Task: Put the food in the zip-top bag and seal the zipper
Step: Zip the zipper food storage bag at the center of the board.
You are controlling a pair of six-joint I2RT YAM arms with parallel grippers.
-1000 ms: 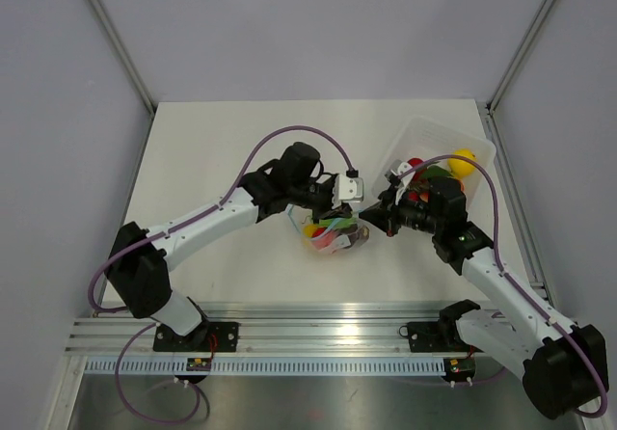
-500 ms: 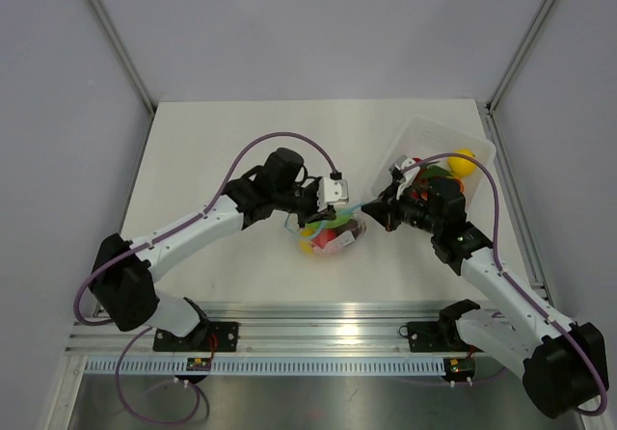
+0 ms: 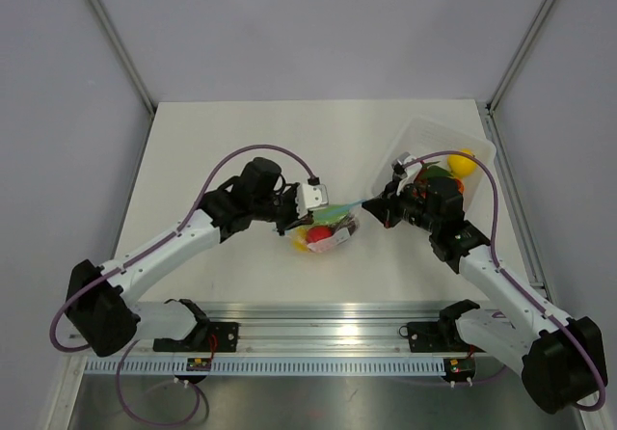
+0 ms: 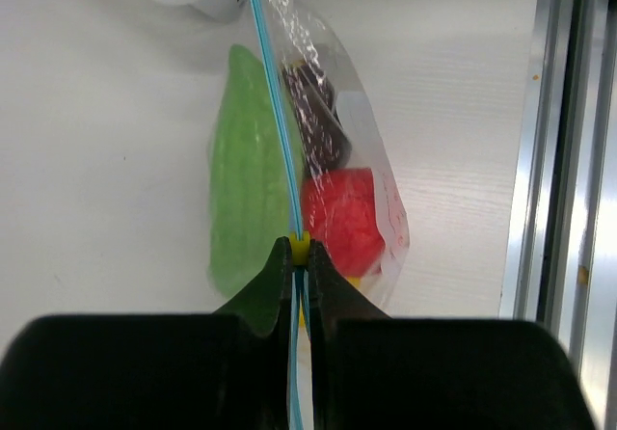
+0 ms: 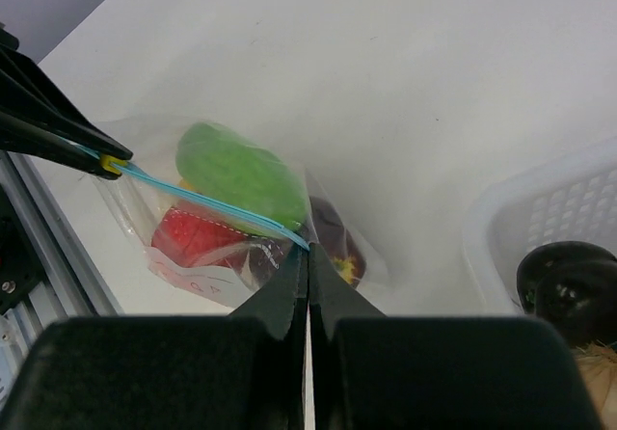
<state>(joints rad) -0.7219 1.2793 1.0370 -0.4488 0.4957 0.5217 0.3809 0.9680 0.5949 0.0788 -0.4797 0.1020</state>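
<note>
Overhead, the right arm (image 3: pixel 482 266) covers most of what lies in the tub (image 3: pixel 434 131) (one yellow piece (image 3: pixel 463 163) shows clear); the zipper (image 4: pixel 275 112) vanishes at its near end inside the pinched left gripper (image 4: pixel 300 258).

- Legible text, brands, numbers, signs: none can be read in any view.
- zip-top bag (image 5: pixel 228 256), right wrist view: faint red printed marks on the clear film near its lower edge, too blurred to read.
- Same bag, left wrist view: thin red print along the film's side edge, characters not distinguishable.
- Same bag, top external view: print too small to make out.
</note>
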